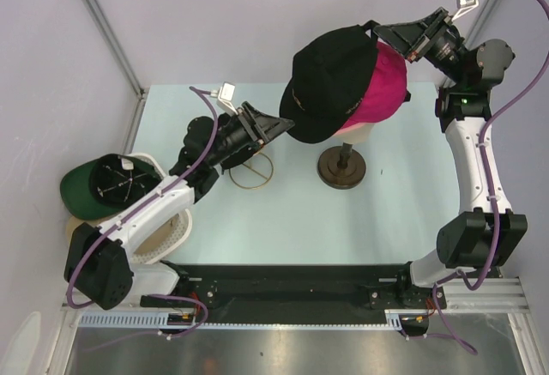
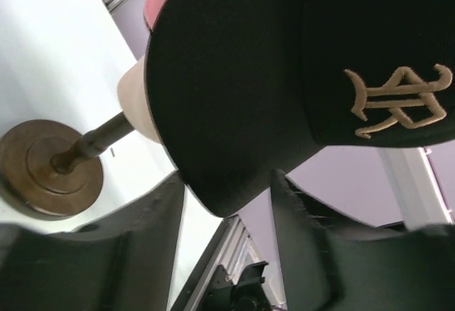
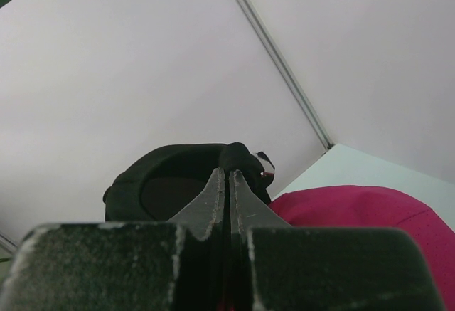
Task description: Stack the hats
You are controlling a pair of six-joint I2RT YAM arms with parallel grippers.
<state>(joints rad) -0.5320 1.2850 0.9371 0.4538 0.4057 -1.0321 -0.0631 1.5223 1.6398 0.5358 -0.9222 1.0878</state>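
A beige mannequin head (image 1: 352, 133) stood on a dark post with a round wooden base (image 1: 341, 170), mid-worktop (image 1: 292, 220). Toward my left sat a thin gold wire ring (image 1: 250, 172), and at the far-left edge a white mesh basket (image 1: 176, 229).

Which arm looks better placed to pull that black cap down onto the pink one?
Probably left: the left claw stands open astride the brim of the black cap, ready to grip. The right claw is shut at that cap's back edge.

Matt black cloth cap (image 2: 234, 97); glossy wooden base (image 2: 50, 169).
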